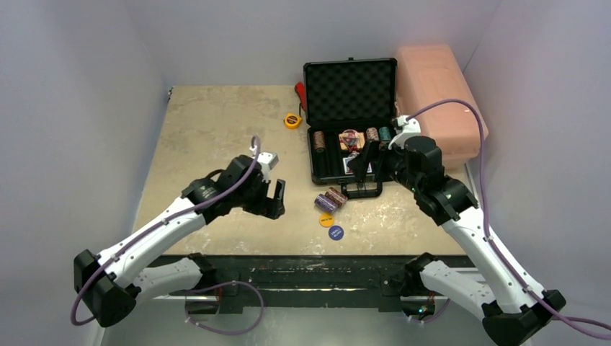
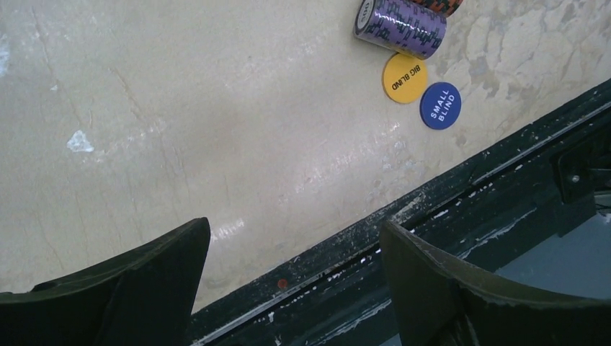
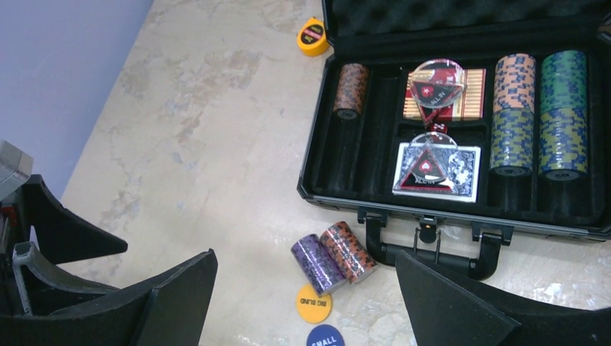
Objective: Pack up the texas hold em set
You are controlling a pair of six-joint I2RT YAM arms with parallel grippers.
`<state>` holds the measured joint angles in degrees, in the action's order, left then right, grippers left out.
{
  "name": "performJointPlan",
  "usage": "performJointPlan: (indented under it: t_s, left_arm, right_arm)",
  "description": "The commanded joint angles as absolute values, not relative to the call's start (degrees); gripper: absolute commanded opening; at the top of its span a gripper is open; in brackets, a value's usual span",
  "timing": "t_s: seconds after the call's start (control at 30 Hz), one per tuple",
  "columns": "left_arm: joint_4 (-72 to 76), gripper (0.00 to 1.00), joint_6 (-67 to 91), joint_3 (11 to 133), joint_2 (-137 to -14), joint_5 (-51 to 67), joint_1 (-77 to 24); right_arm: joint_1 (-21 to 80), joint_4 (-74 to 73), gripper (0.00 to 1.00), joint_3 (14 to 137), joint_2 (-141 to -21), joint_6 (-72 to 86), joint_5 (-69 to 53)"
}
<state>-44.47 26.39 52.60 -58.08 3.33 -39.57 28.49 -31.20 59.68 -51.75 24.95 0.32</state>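
The black briefcase [image 1: 351, 90] lies open at the back right, foam lid up. Its tray [image 3: 317, 144] holds chip stacks [image 3: 513, 115] and two card decks [image 3: 437, 169]. On the table in front of its handle [image 3: 432, 252] lie a purple chip stack [image 3: 318, 264] and an orange one [image 3: 348, 251], side by side. A yellow button [image 3: 313, 303] and a blue button [image 3: 326, 337] lie flat just nearer. My right gripper [image 1: 371, 169] hovers open over the case's front edge. Left of the loose stacks, my left gripper [image 1: 278, 200] hangs open and empty, the buttons [image 2: 404, 77] a short way to its right.
A pink plastic box [image 1: 439, 94] stands against the case's right side. A yellow tape measure [image 1: 292, 120] and a red object [image 1: 300, 94] lie left of the case. The table's black near edge [image 2: 432, 209] runs nearer than my left gripper.
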Motion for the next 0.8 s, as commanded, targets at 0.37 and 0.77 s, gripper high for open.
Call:
performJointPlan:
  t_s: [0.37,0.77]
  left_arm:
    - [-13.13,0.91,16.73,53.35,-73.69,-11.69,-52.87]
    - [-5.33,0.95,13.68,58.97,-88.43,-2.68,-52.91]
  right_arm:
    - [28.55,-23.26,0.99,52.98,-49.80,22.85,0.83]
    - [28.54,-22.80,0.99,51.88,-48.46,24.12,2.10]
